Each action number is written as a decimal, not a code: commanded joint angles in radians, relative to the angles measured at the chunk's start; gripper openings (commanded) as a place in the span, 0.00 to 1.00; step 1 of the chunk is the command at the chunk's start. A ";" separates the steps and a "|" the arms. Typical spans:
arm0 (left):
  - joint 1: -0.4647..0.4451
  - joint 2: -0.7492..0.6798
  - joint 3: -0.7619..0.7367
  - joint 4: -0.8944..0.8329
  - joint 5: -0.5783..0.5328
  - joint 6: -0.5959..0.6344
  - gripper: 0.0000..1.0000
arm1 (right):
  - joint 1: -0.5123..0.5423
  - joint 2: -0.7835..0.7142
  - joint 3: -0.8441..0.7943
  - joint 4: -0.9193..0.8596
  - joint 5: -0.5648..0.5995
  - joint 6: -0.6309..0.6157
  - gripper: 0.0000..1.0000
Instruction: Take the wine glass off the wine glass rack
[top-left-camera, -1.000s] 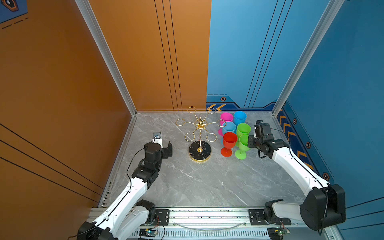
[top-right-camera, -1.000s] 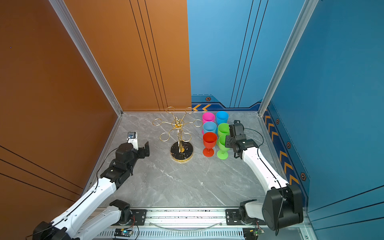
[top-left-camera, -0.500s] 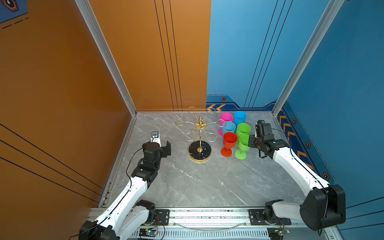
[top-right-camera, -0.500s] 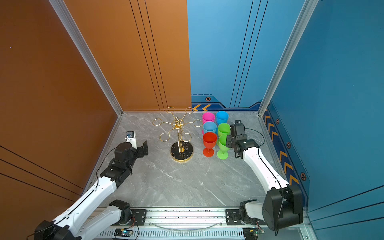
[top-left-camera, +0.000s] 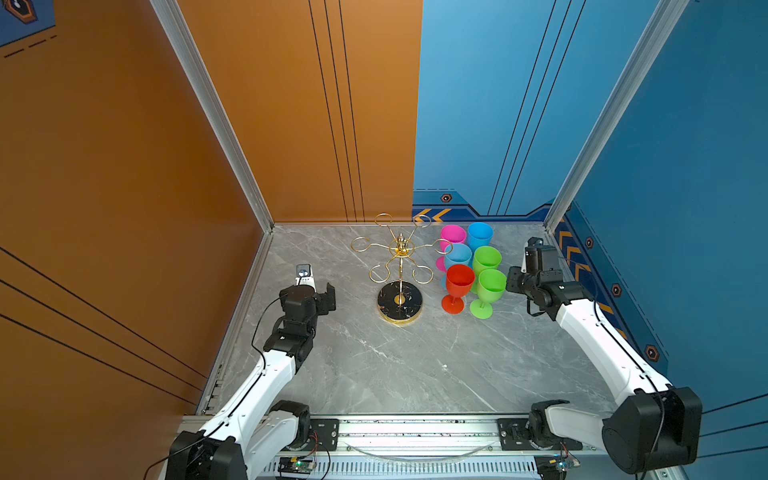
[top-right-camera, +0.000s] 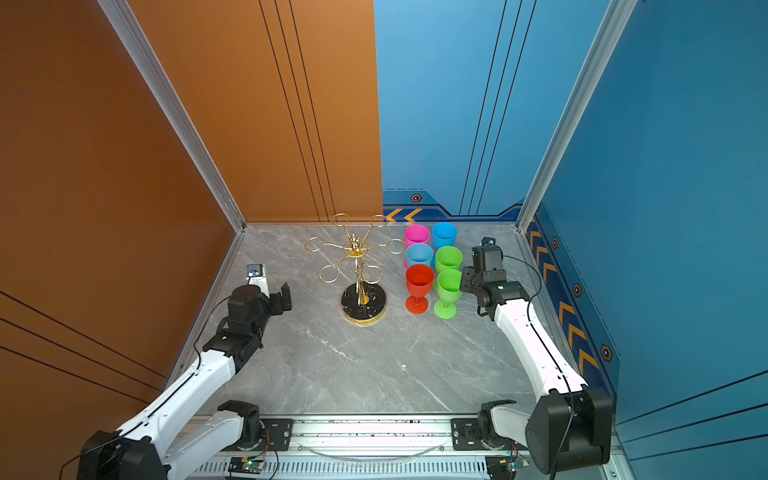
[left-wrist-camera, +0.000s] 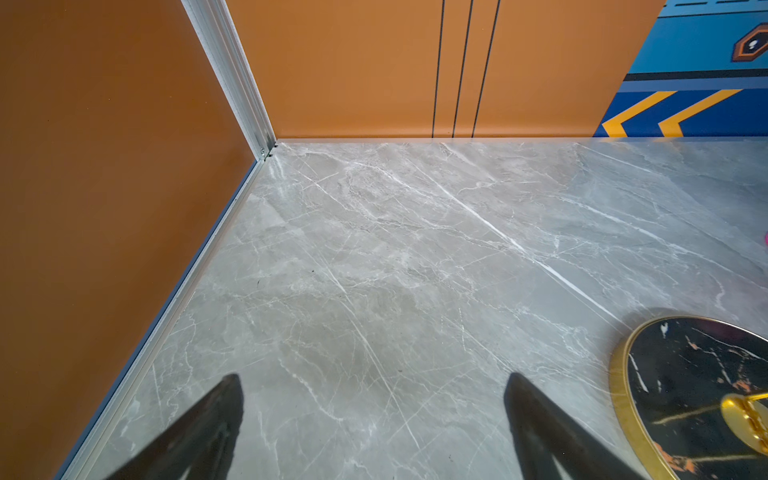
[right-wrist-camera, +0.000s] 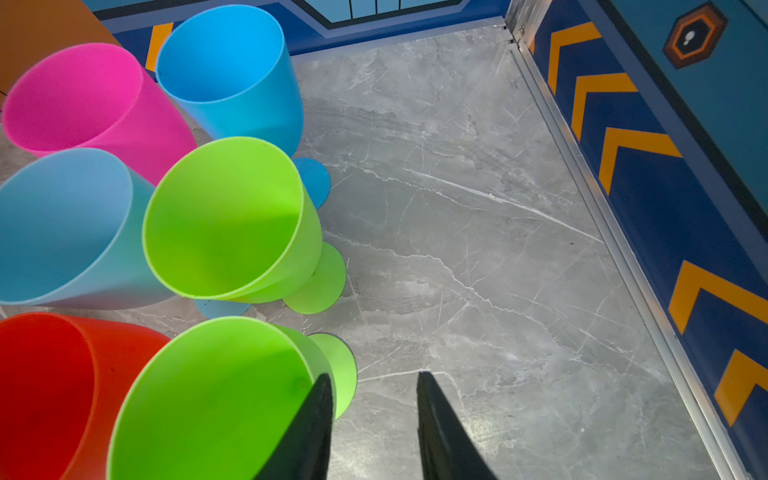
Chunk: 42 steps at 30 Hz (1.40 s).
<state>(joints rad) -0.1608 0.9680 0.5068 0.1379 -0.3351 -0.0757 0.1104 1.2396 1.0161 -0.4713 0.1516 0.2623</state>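
Toward the far edge of the table (top-left-camera: 374, 374), about midway between its left and right edges: one wine glass rack (top-left-camera: 400, 270), gold wire, upright. Curled loop arms spread from the top of its pole. It stands on a round black base (left-wrist-camera: 698, 395) with a gold rim.

Between the rack and the right edge, toward the far right corner: six plastic wine glasses, all upright on the table, close together in two rows of three.
- Row nearer the rack, front to back: red glass (top-left-camera: 459, 280), pale blue glass (top-left-camera: 457, 254), pink glass (top-left-camera: 452, 235).
- Row nearer the right edge, front to back: near green glass (top-left-camera: 490, 284), far green glass (top-left-camera: 486, 259), blue glass (top-left-camera: 480, 235).

My right gripper (right-wrist-camera: 374, 378): just beside the near green glass, on the side facing the right edge, at bowl height. Jaws partly apart. One finger (right-wrist-camera: 316, 415) lies at the bowl's outer wall, and I cannot tell whether it touches. Only the table and the glass's foot show in the gap. It holds nothing.

My left gripper (left-wrist-camera: 374, 376): between the left edge and the rack, over bare table. Jaws wide apart. It holds nothing.
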 joint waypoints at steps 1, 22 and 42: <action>0.038 0.009 -0.029 0.061 0.020 0.011 0.98 | -0.035 -0.026 0.017 -0.020 -0.029 0.007 0.37; 0.105 0.239 -0.085 0.354 0.157 0.074 0.98 | -0.174 0.074 -0.090 0.226 -0.100 0.011 0.57; 0.103 0.540 -0.110 0.711 0.227 0.131 0.98 | -0.187 0.257 -0.371 0.822 -0.042 -0.059 0.77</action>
<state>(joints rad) -0.0635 1.4677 0.4126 0.7383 -0.1326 0.0380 -0.0708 1.4761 0.6735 0.2012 0.0830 0.2306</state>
